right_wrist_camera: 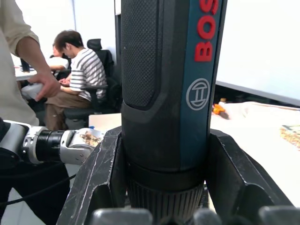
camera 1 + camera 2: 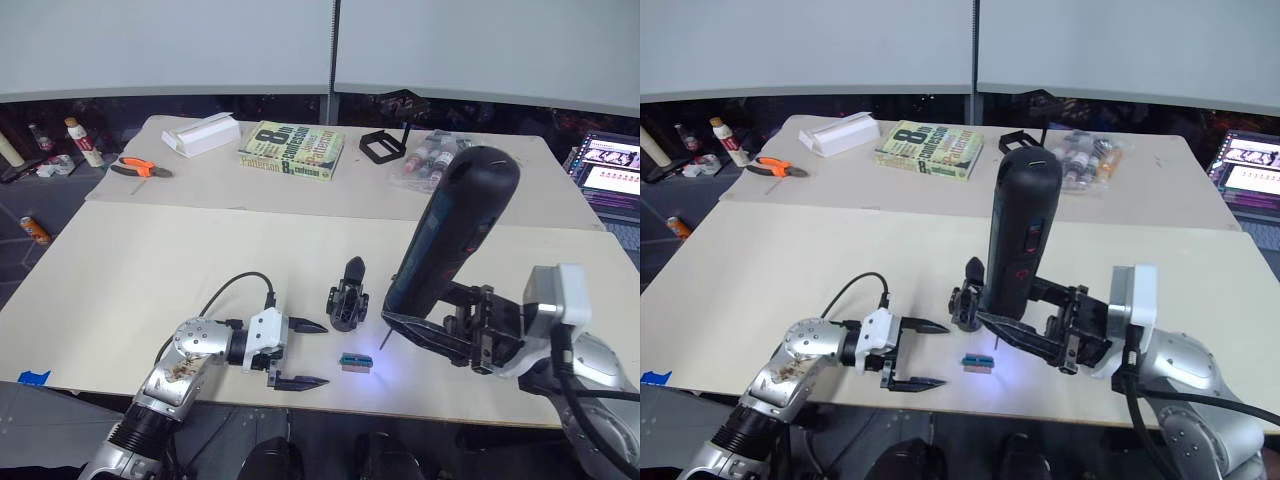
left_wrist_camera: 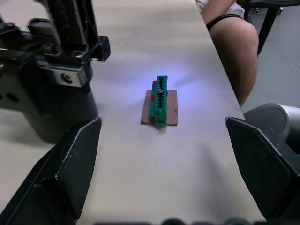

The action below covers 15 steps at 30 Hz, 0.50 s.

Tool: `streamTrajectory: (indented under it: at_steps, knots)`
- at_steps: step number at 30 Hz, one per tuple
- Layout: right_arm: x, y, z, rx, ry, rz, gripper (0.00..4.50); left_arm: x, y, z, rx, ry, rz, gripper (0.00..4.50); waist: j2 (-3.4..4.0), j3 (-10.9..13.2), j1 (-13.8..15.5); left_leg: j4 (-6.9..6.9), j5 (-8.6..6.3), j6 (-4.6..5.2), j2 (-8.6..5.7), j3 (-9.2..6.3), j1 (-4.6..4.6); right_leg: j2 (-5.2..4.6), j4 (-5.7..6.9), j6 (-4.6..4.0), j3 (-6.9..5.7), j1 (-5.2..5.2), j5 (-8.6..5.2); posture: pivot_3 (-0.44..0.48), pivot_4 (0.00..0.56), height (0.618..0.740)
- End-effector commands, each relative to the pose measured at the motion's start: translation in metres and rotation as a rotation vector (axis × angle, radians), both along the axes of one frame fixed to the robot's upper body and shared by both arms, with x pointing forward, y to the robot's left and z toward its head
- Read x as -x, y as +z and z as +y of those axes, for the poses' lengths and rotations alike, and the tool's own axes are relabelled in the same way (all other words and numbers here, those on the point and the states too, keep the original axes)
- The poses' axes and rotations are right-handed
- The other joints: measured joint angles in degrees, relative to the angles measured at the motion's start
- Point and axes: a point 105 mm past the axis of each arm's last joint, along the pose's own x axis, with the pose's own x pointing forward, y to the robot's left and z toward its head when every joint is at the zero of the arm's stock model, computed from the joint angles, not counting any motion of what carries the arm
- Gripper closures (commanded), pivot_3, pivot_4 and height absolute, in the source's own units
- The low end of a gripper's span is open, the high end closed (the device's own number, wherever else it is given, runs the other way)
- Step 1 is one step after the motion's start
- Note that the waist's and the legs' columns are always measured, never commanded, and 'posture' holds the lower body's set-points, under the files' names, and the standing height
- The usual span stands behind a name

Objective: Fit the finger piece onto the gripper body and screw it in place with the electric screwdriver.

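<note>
At the near edge of the worktop [image 2: 150, 260], the left tool [image 2: 300, 354] lies low with its two black fingers spread wide and nothing between them. Just beyond its fingertips sits a small green-and-tan block [image 2: 354, 361], lit by a bluish glow on the surface. To the robot's right of that block, the right tool [image 2: 1025, 335] is pinched on the lower end of the electric screwdriver [image 2: 1016, 240], which stands nearly upright with its thin metal bit [image 2: 384, 338] pointing down, close above the worktop. In the right wrist view the two fingers press against either side of the screwdriver's barrel.

Just behind the block, between the two tools, the gripper body [image 2: 346, 297] stands on the worktop with a pointed black finger sticking up. The screwdriver bit is just beside it, apart from it.

Farther back lie a book [image 2: 292, 150], a white box [image 2: 201, 134], orange-handled pliers [image 2: 141, 168], a black frame [image 2: 381, 146] and a cluster of small bottles [image 2: 430, 158]. A laptop [image 2: 610, 170] sits at the far right.
</note>
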Motion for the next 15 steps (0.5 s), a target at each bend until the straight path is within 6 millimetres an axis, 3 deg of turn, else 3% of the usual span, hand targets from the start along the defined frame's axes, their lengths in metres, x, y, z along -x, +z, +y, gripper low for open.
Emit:
streamTrajectory:
  at_steps: [1,15]
  knots:
    - [0.006,0.002,0.008,-0.014,0.042,-0.063,2.58,0.0,0.003,-0.007,0.011,-0.003,-0.014,0.04,0.0,0.0,0.0,0.0,0.0,0.0,0.0,0.0,0.0,0.0,0.01,0.0,0.0,0.0,0.0,0.0,0.15,0.74]
    - [-0.009,-0.007,0.018,0.003,0.023,-0.09,2.58,-0.009,-0.001,-0.02,0.009,-0.01,-0.013,0.04,0.0,0.0,0.0,0.04,0.0,0.0,0.0,0.02,-0.01,0.02,0.03,0.0,-0.02,0.0,0.0,0.0,0.15,0.74]
